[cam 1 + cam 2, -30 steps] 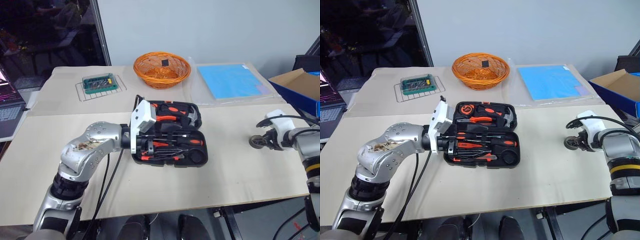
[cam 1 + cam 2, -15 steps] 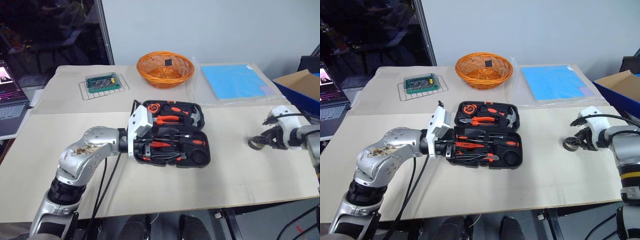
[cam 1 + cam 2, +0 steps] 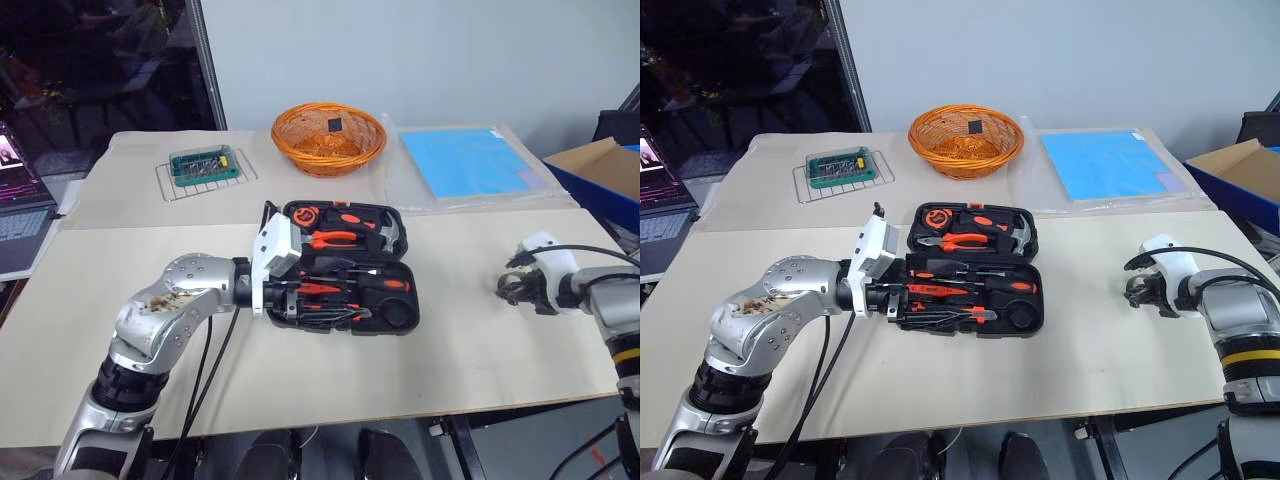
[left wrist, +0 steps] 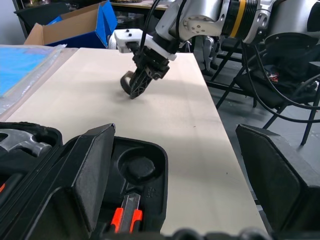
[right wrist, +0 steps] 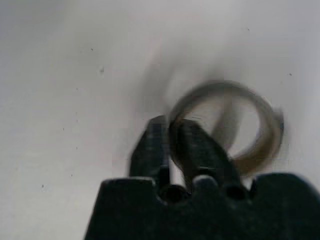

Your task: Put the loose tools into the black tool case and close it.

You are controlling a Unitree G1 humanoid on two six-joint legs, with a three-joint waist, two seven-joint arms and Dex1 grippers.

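Right wrist view: tape roll (image 5: 235,125) blurred; lettering perhaps unreadable.

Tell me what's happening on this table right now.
The robot is packing tools into the open black tool case. Its right gripper has pinched the wall of the small grey tape roll out on the table's right side. Its left gripper rests open at the case's left end. The round recess in the case is empty.
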